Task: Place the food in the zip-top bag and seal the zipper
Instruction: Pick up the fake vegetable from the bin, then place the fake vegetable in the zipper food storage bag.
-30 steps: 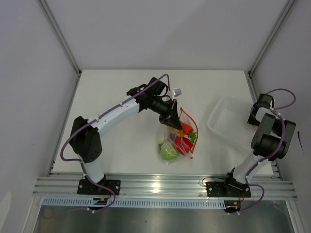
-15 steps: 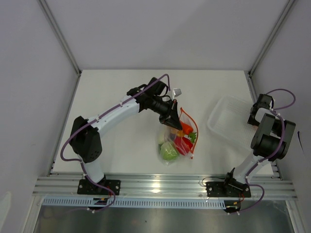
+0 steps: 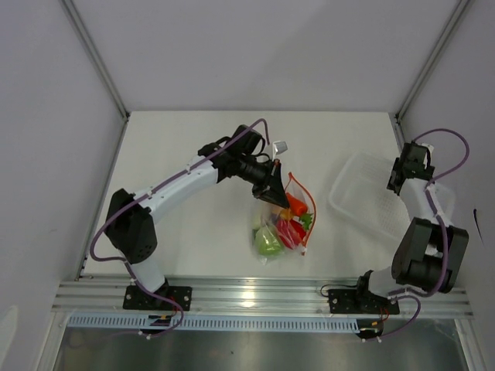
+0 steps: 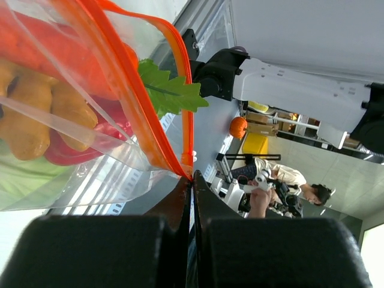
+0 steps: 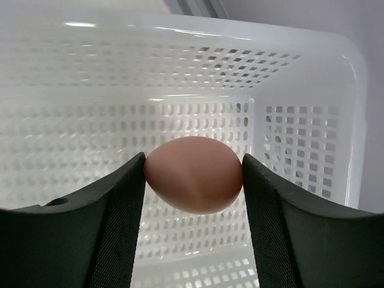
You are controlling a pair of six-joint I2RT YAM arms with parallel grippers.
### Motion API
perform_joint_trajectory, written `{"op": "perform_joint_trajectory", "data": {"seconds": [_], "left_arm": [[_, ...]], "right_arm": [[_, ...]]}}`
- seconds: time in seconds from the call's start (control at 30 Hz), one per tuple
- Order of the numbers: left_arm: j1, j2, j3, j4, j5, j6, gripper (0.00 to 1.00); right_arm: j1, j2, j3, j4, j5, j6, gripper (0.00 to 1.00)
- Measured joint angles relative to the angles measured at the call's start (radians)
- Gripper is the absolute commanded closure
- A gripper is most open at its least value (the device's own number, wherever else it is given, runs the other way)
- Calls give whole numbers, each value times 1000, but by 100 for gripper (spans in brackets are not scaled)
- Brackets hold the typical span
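Observation:
The clear zip-top bag (image 3: 282, 220) hangs near the table's middle, holding a green round fruit (image 3: 267, 242), a red pepper (image 3: 292, 230) and an orange-yellow lumpy piece (image 4: 27, 114). Its red-orange zipper (image 3: 304, 189) stands open in a loop. My left gripper (image 3: 277, 193) is shut on the bag's top corner by the zipper (image 4: 180, 108) and holds it up. My right gripper (image 5: 193, 174) is shut on a pink egg-shaped food (image 5: 193, 174) above the white perforated basket (image 5: 180, 78). In the top view the right gripper (image 3: 404, 174) is over the basket's right side.
The white perforated basket (image 3: 363, 195) sits at the right of the table. Grey walls enclose the table on three sides. A metal rail (image 3: 263, 297) runs along the near edge by the arm bases.
My right arm has lifted and reached farther over the basket. My left gripper and the bag have stayed nearly still, the bag hanging as before.

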State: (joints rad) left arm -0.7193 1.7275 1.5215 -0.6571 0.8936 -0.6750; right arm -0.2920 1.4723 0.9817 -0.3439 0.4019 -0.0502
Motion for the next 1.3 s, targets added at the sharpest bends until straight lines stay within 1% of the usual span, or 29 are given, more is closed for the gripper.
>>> {"op": "perform_joint_trajectory", "data": {"seconds": [0.13, 0.17, 0.23, 0.37, 0.5, 0.6, 0.67, 0.8, 0.87, 0.9, 1.03, 1.23, 1.27, 1.3], "left_arm": [[-4, -36, -45, 48, -5, -17, 99], [-5, -47, -58, 57, -8, -20, 100], [-7, -66, -79, 72, -12, -28, 99], [-8, -88, -96, 95, -33, -33, 99], [-8, -113, -103, 98, -57, -32, 99], [-8, -132, -108, 101, -66, -32, 99], [-8, -143, -116, 108, -73, -33, 99], [-8, -149, -119, 111, -80, -33, 99], [-8, -149, -119, 111, -81, -33, 100], [-8, -149, -119, 111, -81, -33, 99], [-8, -150, -119, 111, -88, -33, 99], [-8, -163, -119, 109, -103, -32, 99], [-8, -167, -121, 109, -105, -32, 99], [-8, -172, -122, 108, -106, -32, 99]], "right_arm": [[60, -126, 1, -64, -27, 34, 97], [80, -153, 1, -84, -37, 45, 100], [119, -201, 3, -129, -64, 63, 100], [243, -282, 23, -213, -134, 97, 100], [439, -370, 69, -279, -198, 153, 100], [570, -405, 149, -312, -225, 197, 100], [649, -407, 208, -322, -237, 220, 100], [853, -363, 331, -340, -241, 260, 98], [947, -335, 360, -340, -234, 275, 96], [975, -327, 363, -341, -235, 280, 96], [1041, -303, 359, -364, -230, 308, 96], [1086, -319, 325, -385, -216, 343, 95], [1090, -326, 315, -386, -216, 350, 94], [1094, -335, 304, -388, -216, 355, 91]]}}
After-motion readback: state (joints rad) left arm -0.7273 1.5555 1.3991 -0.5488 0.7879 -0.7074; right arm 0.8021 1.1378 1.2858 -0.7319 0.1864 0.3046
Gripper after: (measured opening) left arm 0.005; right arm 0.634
